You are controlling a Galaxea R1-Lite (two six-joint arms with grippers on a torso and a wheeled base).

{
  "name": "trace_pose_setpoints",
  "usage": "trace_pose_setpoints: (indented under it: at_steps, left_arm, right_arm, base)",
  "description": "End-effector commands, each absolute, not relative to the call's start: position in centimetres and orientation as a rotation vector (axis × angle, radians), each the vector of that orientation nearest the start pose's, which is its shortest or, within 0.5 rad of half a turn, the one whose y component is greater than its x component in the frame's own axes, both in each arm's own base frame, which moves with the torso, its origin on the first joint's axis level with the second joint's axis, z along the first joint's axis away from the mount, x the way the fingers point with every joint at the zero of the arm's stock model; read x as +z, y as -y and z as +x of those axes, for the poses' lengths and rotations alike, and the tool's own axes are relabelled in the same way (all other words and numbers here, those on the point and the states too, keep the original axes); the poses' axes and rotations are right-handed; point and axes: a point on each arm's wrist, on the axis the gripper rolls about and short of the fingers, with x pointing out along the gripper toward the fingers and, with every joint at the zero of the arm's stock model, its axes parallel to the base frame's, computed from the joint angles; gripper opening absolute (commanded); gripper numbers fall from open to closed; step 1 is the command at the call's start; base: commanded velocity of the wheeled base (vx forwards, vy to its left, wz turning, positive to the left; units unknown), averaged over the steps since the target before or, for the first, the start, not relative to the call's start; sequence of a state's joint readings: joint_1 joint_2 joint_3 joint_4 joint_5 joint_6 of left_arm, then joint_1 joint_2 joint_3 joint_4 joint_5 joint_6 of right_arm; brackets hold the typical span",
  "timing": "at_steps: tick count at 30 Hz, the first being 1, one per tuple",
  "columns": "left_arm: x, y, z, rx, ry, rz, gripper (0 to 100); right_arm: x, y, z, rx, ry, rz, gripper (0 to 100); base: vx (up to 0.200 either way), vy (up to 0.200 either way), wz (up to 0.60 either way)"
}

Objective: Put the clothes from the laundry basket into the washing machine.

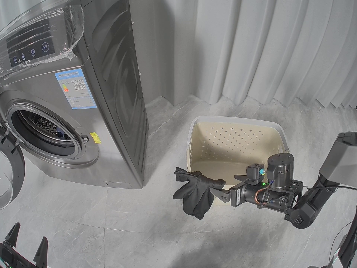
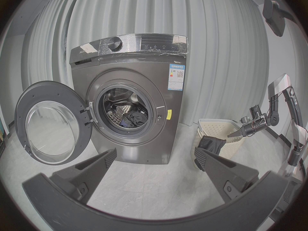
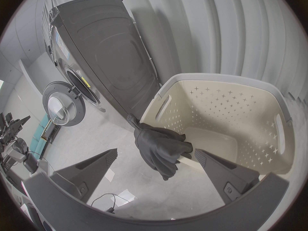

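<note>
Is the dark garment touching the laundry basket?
Touching. The right wrist view shows the dark garment draped over the rim of the laundry basket, hanging down its outside.

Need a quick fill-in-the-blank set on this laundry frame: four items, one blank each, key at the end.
1. The door of the washing machine stands ____.
2. The dark garment hangs over the laundry basket's ____.
3. Dark clothes already lie in the machine's ____.
4. The right gripper sits beside the garment with its fingers ____.

Missing words: open; rim; drum; open.
</note>
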State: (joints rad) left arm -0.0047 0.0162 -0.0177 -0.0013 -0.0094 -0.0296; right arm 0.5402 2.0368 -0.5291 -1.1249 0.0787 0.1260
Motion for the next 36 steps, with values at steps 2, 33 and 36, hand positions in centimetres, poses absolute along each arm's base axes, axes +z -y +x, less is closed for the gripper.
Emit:
trace_pose_setpoints:
  at_steps: [2, 33, 36]
  left_arm:
    - [7.6, 0.0, -2.3, -0.014, -0.002, -0.029, 100]
    - [7.6, 0.0, -2.3, -0.014, -0.002, -0.031, 100]
    - [7.6, 0.0, -2.3, -0.014, -0.002, -0.031, 100]
  right_arm:
    - [4.9, -17.5, 27.5, 0.605, -0.43, 0.024, 100]
    - [1.0, -19.6, 30.9, 0.578, -0.412, 0.012, 100]
    - [0.8, -19.6, 31.0, 0.576, -0.414, 0.012, 0]
  base:
    - [0.0, 0.0, 0.0]
    - [0.0, 0.0, 0.0]
    - [0.0, 0.0, 0.0]
